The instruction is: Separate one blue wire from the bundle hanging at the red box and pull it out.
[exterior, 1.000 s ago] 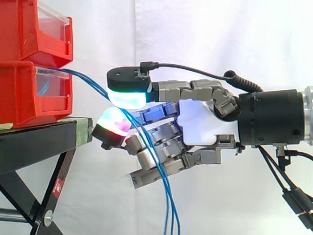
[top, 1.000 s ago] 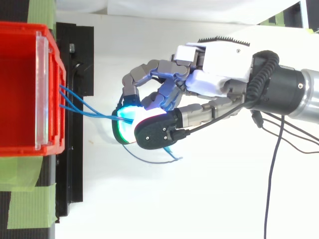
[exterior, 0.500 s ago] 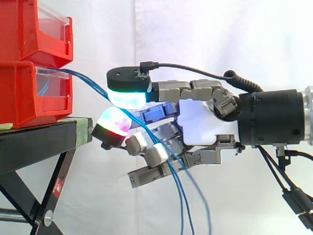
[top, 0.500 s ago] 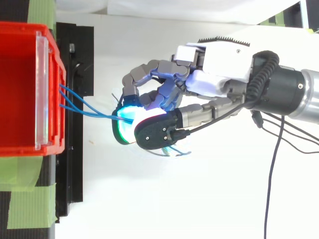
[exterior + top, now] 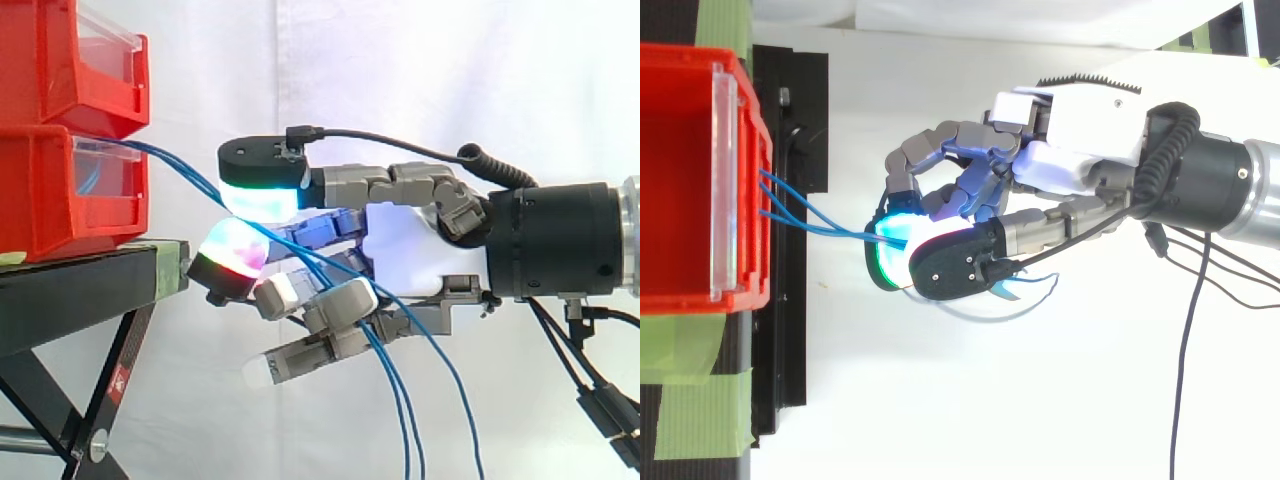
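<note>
Hand (image 5: 420, 250) level, just right of lower red bin (image 5: 50, 195). Fingers curled, clamped on blue wires (image 5: 185, 172). Wires leave bin front, slope down between glowing pads (image 5: 262, 198), cross curled fingers, hang loose under hand. Probably several wires caught together; count hard to see. Bin sits on black stand (image 5: 70, 290).
</note>
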Controlling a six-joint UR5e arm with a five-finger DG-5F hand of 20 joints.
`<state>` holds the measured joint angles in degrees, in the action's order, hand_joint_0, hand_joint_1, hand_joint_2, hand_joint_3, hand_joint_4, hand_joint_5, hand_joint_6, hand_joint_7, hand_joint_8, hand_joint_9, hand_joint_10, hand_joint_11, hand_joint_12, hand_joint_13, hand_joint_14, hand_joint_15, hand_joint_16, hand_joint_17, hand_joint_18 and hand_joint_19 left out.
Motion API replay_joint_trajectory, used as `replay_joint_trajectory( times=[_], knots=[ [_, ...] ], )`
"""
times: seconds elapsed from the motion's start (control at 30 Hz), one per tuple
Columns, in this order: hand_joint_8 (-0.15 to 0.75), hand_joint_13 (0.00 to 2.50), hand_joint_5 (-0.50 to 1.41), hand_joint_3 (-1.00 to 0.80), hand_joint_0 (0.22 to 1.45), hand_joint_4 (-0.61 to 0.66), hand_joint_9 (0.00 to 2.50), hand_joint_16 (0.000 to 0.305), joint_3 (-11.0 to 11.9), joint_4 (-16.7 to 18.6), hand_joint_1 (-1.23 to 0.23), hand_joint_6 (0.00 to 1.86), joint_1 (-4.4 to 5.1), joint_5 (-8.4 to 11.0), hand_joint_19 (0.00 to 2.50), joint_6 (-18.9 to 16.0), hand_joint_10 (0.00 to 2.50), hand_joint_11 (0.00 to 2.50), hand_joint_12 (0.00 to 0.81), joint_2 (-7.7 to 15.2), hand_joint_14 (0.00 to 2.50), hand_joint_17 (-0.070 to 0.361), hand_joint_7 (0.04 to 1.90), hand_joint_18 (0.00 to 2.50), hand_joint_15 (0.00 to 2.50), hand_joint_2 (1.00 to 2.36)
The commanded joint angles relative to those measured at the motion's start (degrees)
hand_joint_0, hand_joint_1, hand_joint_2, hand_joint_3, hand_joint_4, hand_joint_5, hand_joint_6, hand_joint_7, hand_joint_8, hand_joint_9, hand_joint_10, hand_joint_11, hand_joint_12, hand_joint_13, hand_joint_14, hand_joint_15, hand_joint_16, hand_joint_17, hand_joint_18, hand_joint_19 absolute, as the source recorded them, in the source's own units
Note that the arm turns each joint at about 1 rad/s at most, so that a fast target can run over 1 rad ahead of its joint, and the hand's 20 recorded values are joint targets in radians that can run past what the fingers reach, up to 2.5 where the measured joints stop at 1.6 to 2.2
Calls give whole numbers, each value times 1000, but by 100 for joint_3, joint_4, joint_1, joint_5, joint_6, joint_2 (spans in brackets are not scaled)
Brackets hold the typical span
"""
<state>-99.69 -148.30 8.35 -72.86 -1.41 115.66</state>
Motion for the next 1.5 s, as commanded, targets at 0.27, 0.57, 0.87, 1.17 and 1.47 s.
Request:
replay_joint_trajectory(
  times=[0.27, 0.57, 0.87, 1.17, 1.47],
  knots=[
    [448, 1537, -181, 100, 583, 201, 1110, 62, 2, 3, -655, 883, 0, 0, 278, 0, 8, 1228, 397, 0, 386, 140, 1225, 711, 1416, 1013],
    [441, 1454, -177, 102, 587, 193, 1267, 62, 2, 3, -669, 881, 0, 0, 325, 0, 0, 1421, 404, 0, 751, 139, 1212, 755, 1310, 1013],
    [439, 1432, -174, 103, 593, 182, 1297, 61, 125, -331, -687, 876, -35, 18, 432, 158, 35, 1433, 391, -316, 902, 136, 1229, 798, 1254, 1012],
    [423, 1437, -175, 97, 596, 179, 1298, 61, 125, -1114, -688, 875, -53, 105, 762, 773, 18, 1456, 374, -518, 983, 137, 1230, 1002, 1237, 1014],
    [416, 1425, -177, 95, 596, 172, 1268, 63, 442, -1122, -690, 873, 0, 316, 805, 1907, 0, 1457, 361, -677, 981, 141, 1232, 1013, 1254, 1016]
  ],
)
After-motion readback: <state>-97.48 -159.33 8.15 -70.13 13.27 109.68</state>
